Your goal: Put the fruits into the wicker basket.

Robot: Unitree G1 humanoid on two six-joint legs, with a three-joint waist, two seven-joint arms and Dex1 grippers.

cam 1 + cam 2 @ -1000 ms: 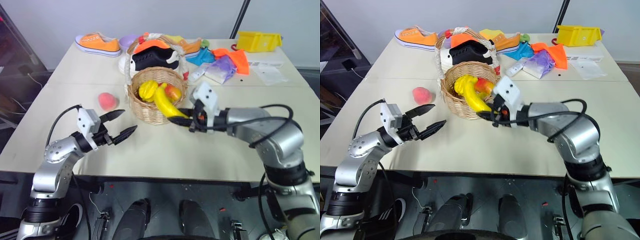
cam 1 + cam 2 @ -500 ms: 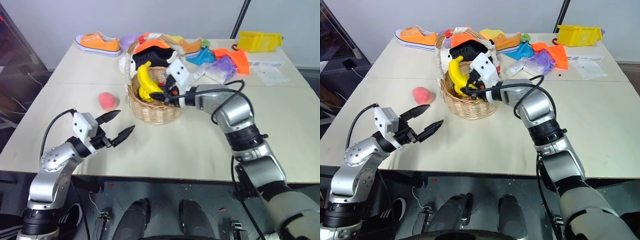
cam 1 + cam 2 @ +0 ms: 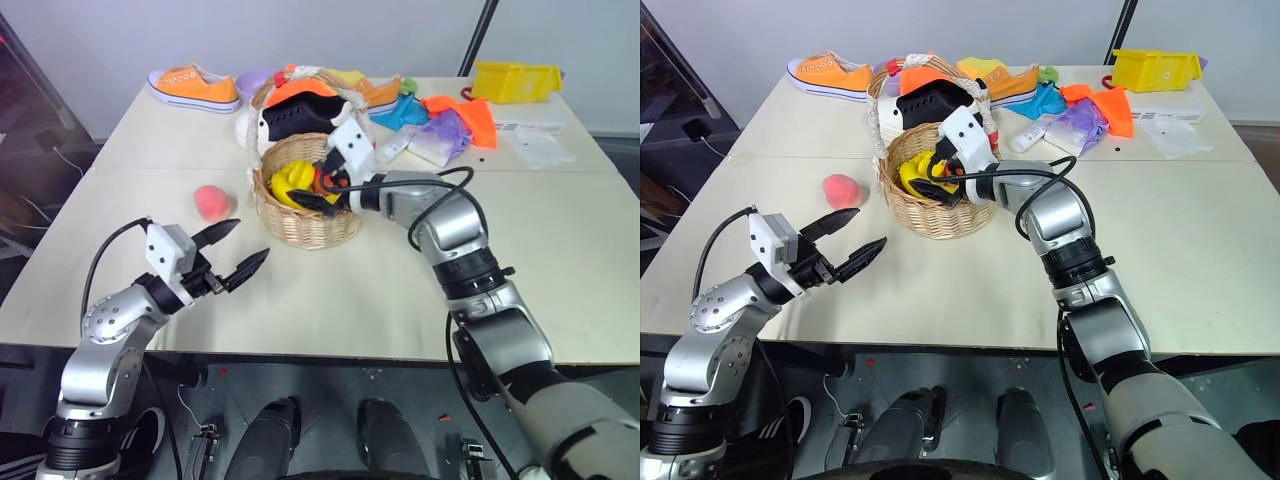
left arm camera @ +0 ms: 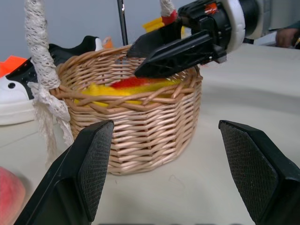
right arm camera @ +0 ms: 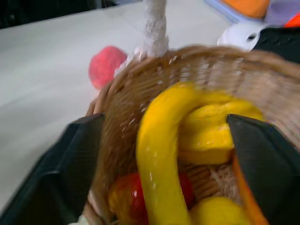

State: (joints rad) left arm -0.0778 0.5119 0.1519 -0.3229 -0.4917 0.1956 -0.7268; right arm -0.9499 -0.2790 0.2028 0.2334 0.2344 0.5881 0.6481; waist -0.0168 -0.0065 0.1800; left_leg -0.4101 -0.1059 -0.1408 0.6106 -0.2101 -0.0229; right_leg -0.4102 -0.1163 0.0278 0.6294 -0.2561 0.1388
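My right gripper [image 3: 322, 187], jaws spread over the basket [image 3: 305, 213], has nothing in it, the banana [image 5: 161, 159] lies inside; my empty, half-open left gripper [image 3: 235, 253] should take the peach [image 3: 211, 201] just left of the basket.

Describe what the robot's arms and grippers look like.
Both arms are silver-grey metal segments with black joints and looping black cables. The left gripper and right gripper each have a white housing and two black, pointed, textured fingers; the right housing carries a small orange-red mark.
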